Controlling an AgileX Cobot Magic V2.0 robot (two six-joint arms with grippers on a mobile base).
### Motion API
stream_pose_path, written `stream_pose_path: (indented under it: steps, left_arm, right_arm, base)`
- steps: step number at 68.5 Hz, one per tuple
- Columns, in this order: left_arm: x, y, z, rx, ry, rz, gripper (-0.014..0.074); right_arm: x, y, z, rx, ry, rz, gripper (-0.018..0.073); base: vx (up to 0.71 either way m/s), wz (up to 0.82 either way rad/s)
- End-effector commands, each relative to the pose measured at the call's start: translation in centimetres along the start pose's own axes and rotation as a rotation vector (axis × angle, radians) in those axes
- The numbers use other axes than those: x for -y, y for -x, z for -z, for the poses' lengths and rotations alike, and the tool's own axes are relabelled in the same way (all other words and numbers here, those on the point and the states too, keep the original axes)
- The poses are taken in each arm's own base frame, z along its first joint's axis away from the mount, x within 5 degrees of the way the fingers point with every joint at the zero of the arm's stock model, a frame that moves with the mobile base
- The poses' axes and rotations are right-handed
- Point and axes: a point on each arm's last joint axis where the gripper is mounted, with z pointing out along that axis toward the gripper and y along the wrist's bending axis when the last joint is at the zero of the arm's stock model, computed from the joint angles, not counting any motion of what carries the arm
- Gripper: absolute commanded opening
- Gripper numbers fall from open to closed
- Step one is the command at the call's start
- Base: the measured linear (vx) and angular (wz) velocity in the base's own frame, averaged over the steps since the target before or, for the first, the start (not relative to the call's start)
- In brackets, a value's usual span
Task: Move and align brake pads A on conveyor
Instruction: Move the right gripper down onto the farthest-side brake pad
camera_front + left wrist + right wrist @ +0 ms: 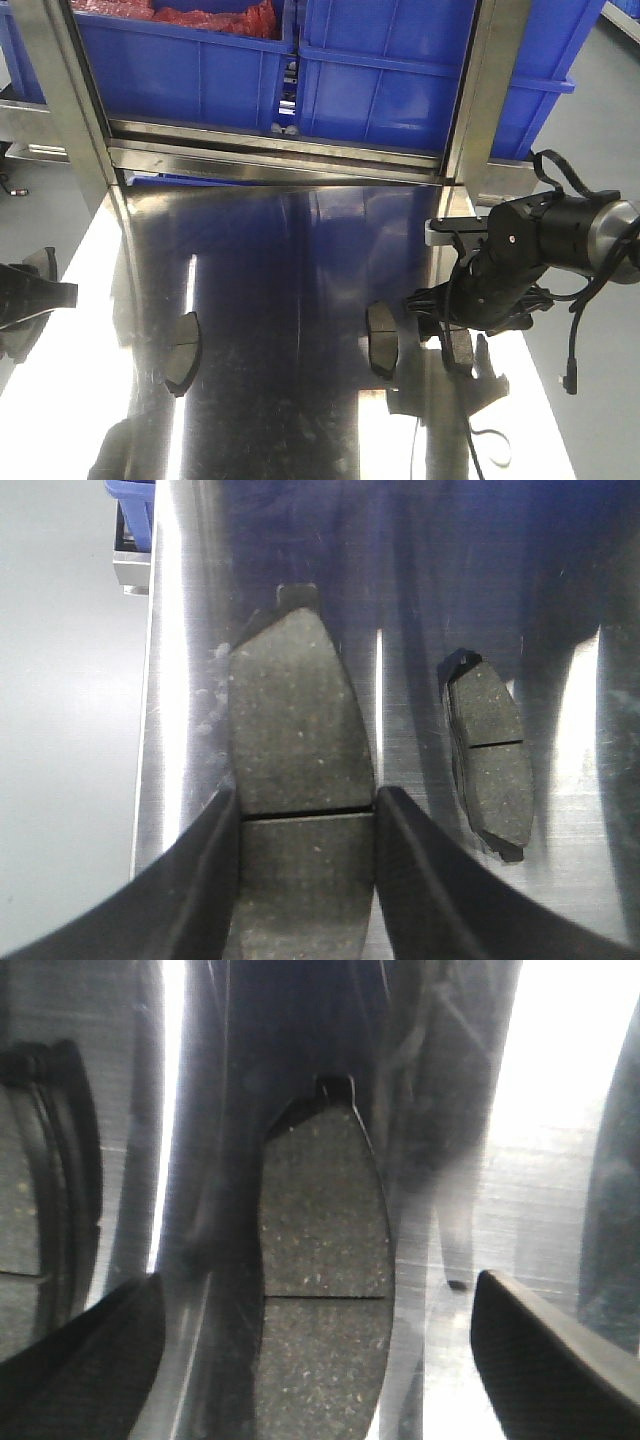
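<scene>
A brake pad (300, 730) sits pinched at its sides between the left gripper's (305, 795) fingers, near the left edge of the shiny steel table (300, 250). A second pad (490, 755) lies just beside it. A third pad (320, 1240) rests untouched between the right gripper's (315, 1290) wide-spread fingers, and a fourth pad (25, 1210) lies nearby. Blue bins (380, 90) stand behind.

Four brake pads A (183, 350) (381, 340) (460, 352) (300, 740), two hands, left hand (305, 800), right hand (318, 1290), one steel table (300, 250), two steel posts (70, 90) (490, 90).
</scene>
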Motion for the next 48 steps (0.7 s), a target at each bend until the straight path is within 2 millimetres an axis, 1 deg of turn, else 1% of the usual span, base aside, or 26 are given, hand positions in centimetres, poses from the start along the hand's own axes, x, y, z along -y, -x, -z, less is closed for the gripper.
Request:
stream_pose_path:
  steps: [1, 9, 17, 28, 48]
  left_arm:
    - [0.33, 1.25, 1.22, 0.109, -0.021, 0.006, 0.0076]
    - [0.33, 1.25, 1.22, 0.109, -0.021, 0.006, 0.0076]
    - [0.33, 1.25, 1.22, 0.109, -0.021, 0.006, 0.0076]
    - [0.33, 1.25, 1.22, 0.109, -0.021, 0.006, 0.0076]
    - [0.33, 1.25, 1.22, 0.109, -0.021, 0.006, 0.0076]
  right_arm:
    - [0.04, 1.09, 1.98, 0.084, 0.010, 0.003, 0.0587]
    - [0.04, 1.04, 1.85, 0.077, 0.008, 0.006, 0.0567]
    - [0.05, 1.03, 1.85, 0.076, 0.008, 0.006, 0.0519]
    - [0.06, 0.97, 1.85, 0.069, 0.006, 0.007, 0.0414]
    - [0.07, 0.94, 1.78, 0.065, 0.004, 0.026, 0.0263]
  base:
    - [0.00, 0.00]
    - [0.00, 0.00]
    - [0.00, 0.00]
    - [0.00, 0.00]
    - [0.00, 0.00]
